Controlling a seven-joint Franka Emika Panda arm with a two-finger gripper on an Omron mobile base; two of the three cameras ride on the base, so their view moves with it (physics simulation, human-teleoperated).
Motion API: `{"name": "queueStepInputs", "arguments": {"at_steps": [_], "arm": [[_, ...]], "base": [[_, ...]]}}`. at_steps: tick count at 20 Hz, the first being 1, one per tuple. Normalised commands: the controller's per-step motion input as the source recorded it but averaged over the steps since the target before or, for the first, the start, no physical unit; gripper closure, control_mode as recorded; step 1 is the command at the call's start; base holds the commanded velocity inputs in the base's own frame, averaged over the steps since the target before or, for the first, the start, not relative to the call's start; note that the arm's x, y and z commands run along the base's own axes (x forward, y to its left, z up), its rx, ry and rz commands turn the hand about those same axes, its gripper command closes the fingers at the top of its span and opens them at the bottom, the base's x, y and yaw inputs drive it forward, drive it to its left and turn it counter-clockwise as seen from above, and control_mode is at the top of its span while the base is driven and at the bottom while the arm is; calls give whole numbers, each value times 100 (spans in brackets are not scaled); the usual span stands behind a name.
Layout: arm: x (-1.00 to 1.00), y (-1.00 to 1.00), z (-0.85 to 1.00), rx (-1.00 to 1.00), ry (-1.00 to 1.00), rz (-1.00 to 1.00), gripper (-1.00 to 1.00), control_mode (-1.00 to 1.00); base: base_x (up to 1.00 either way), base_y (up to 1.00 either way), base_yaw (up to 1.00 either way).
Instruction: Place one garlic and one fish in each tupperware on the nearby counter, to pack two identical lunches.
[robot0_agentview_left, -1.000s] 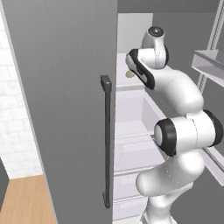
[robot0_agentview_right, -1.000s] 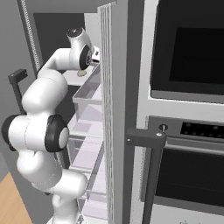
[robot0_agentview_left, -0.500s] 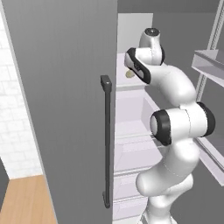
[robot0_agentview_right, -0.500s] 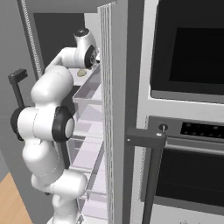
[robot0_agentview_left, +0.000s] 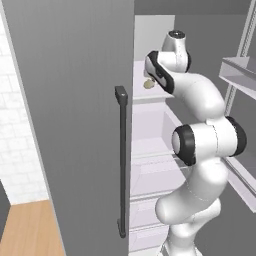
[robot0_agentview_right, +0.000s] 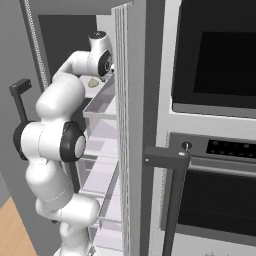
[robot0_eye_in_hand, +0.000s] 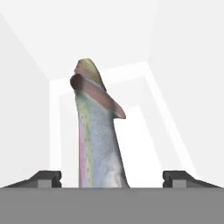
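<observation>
In the hand view a fish (robot0_eye_in_hand: 98, 144), slim with an olive back, a pink stripe and a pale speckled belly, lies lengthwise on a white fridge shelf, its tail pointing away. My gripper (robot0_eye_in_hand: 112, 177) is open and straddles the near end of the fish. One fingertip (robot0_eye_in_hand: 46, 177) stands left of the fish and the other right of it, each with a gap to its sides. From the base my hand (robot0_agentview_left: 159, 72) reaches into the fridge's upper shelf. A small pale tan lump that looks like a garlic (robot0_agentview_left: 149, 84) (robot0_agentview_right: 93, 82) lies beside the hand. The tupperware and the counter are out of view.
The open grey fridge door (robot0_agentview_left: 75, 115) with its dark vertical handle (robot0_agentview_left: 121, 160) stands close on the arm's left. Clear drawers and shelves (robot0_agentview_right: 102, 135) sit below the hand. A wall oven (robot0_agentview_right: 215, 150) with a handle (robot0_agentview_right: 167, 160) is to the right.
My elbow has swung up and towards the fridge, and the hand has pushed a little deeper onto the upper shelf. The pale lump has stayed where it was.
</observation>
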Motion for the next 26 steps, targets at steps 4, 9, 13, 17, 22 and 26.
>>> {"name": "queueStepInputs", "arguments": {"at_steps": [4,9,13,17,22,26], "arm": [[-8,-1,-36,2,1,0,100,-100],[-16,-3,-7,0,-9,-1,100,-100],[-8,4,0,-5,-36,0,100,-100],[-24,0,0,-9,-53,0,100,-100],[-55,0,3,0,-32,0,100,-100],[-99,0,0,0,0,3,100,-100]], "base": [[0,0,0],[0,0,0],[0,0,0],[0,0,0],[0,0,0],[0,0,0]]}}
